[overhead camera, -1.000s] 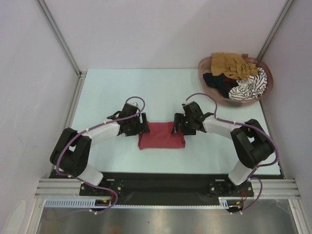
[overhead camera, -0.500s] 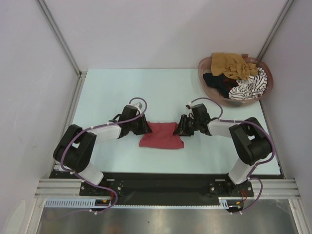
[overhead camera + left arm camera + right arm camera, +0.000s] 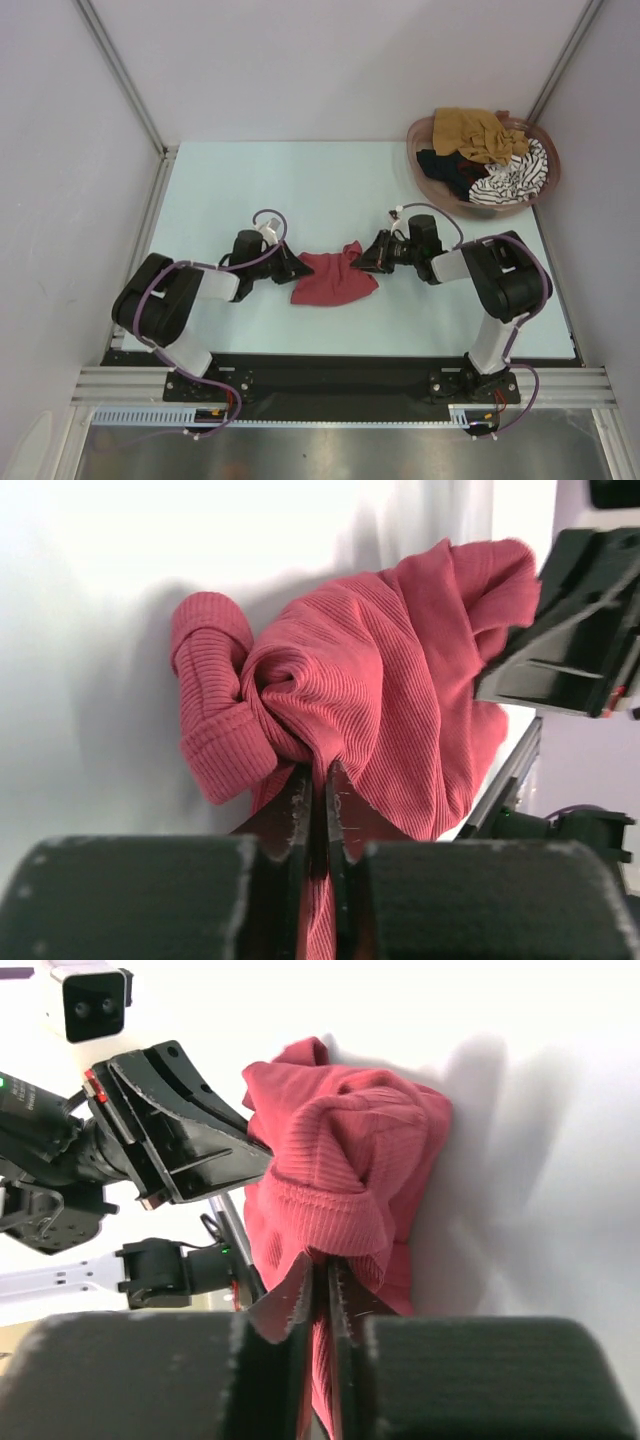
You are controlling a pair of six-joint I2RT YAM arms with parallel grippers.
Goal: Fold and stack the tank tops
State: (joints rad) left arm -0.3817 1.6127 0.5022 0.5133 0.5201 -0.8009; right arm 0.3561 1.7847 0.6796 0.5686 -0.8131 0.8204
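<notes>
The pale desk [image 3: 300,190] holds a basket [image 3: 424,133] at its far right corner. A mustard top [image 3: 475,132], a black top [image 3: 445,168] and a striped top [image 3: 515,178] are piled in it. The red tank top [image 3: 332,282] lies bunched near the front middle. The left jaws pinch its left end and the right jaws pinch its right end.

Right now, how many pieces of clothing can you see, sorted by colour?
Dark red tank top: 1
Mustard-brown garment: 1
Black garment: 1
Black-and-white striped garment: 1
Total: 4, as far as the heap in the basket shows.
</notes>
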